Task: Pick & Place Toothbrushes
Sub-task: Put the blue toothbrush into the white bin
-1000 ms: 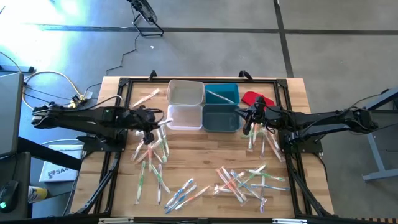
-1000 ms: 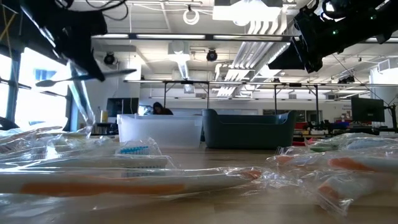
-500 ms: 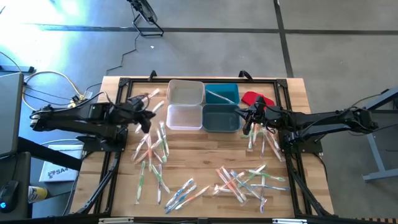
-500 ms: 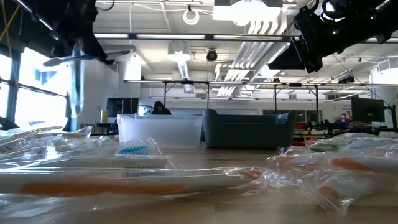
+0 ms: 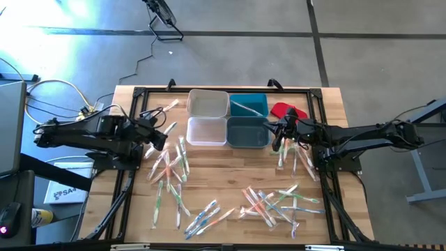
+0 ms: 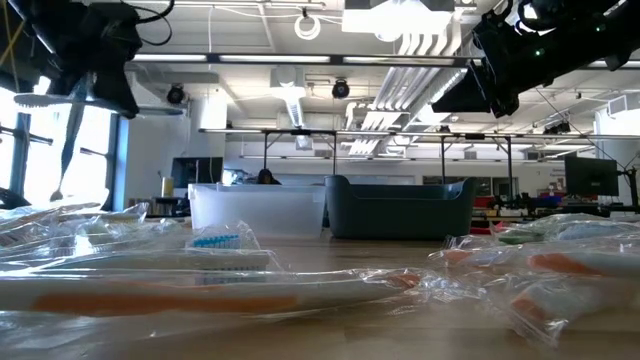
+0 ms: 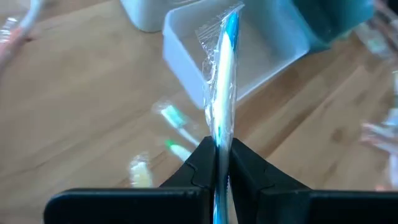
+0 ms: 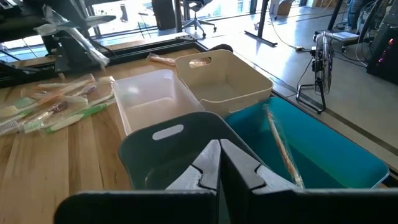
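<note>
Left gripper [image 5: 162,137] is seen left of centre in the high view, above the wooden table [image 5: 230,174], fingers clamped on a wrapped toothbrush [image 7: 222,93] with a blue handle end; in the left wrist view the brush sticks out past the fingertips toward the clear bin [image 5: 207,131]. In the low view the same brush [image 6: 70,140] hangs in the upper left of the frame. Loose toothbrushes [image 5: 171,171] are scattered on the table just below and right of that gripper, with one more [image 5: 162,110] at upper left near the table edge. Four bins are grouped at upper centre: beige bin [image 5: 208,103], clear bin below it, teal bin [image 5: 249,104] with one toothbrush [image 5: 245,108] inside, dark grey bin [image 5: 248,132] below that. A second pile of toothbrushes [image 5: 268,202] lies at lower centre-right. Right gripper [image 5: 277,137] is parked just right of the dark grey bin, fingers closed on nothing. A red cloth-like piece [image 5: 284,110] sits at upper right, beside the teal bin. More brushes [image 5: 296,157] lie below the right gripper.
</note>
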Controlling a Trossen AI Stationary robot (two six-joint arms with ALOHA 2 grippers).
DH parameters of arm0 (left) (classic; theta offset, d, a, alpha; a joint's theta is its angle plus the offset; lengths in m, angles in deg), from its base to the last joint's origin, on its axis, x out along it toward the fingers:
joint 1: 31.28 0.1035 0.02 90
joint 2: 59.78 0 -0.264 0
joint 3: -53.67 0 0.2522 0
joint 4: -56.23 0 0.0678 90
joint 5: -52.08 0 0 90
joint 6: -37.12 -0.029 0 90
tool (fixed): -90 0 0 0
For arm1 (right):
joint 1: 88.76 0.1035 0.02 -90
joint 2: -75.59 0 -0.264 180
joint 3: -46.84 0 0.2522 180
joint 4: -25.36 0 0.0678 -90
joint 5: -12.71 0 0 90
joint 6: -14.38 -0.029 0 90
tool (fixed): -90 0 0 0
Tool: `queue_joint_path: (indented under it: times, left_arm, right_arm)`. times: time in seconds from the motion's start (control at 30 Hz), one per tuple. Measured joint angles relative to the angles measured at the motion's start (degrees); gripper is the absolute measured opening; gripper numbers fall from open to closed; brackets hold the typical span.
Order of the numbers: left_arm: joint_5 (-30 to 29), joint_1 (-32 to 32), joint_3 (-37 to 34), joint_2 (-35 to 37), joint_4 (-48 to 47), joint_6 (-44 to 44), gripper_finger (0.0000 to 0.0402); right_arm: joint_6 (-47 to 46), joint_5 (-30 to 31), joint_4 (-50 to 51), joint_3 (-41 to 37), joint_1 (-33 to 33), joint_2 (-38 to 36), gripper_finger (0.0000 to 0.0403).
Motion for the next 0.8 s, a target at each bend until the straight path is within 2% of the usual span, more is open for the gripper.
queue_joint_path:
  times: [0.07,0.2,0.33,0.47,0.67,0.8]
  left_arm:
    - [-0.26,0.00,-1.18,-1.00,-0.29,-0.15,0.0020]
    - [0.00,-0.02,-5.30,-3.10,2.99,-6.51,0.0020]
    - [2.32,-0.02,-9.51,-5.20,13.27,-12.53,0.0020]
    - [7.17,-0.02,-12.85,-8.13,23.23,-17.59,0.0020]
    - [14.74,-0.04,-13.51,-13.65,24.65,-18.11,0.0020]
    - [17.19,-0.04,-13.51,-17.46,25.93,-20.72,0.0020]
  right_arm:
    - [0.00,0.00,0.00,0.00,0.00,0.00,0.0002]
    - [0.00,0.00,0.00,0.00,0.00,0.00,0.0002]
    - [0.00,0.00,0.00,0.00,0.00,0.00,0.0003]
    - [0.00,0.00,0.00,0.00,0.00,0.00,0.0003]
    - [0.00,0.00,0.04,0.00,0.00,-0.02,0.0003]
    - [0.00,0.00,0.04,0.00,0.00,-0.02,0.0003]
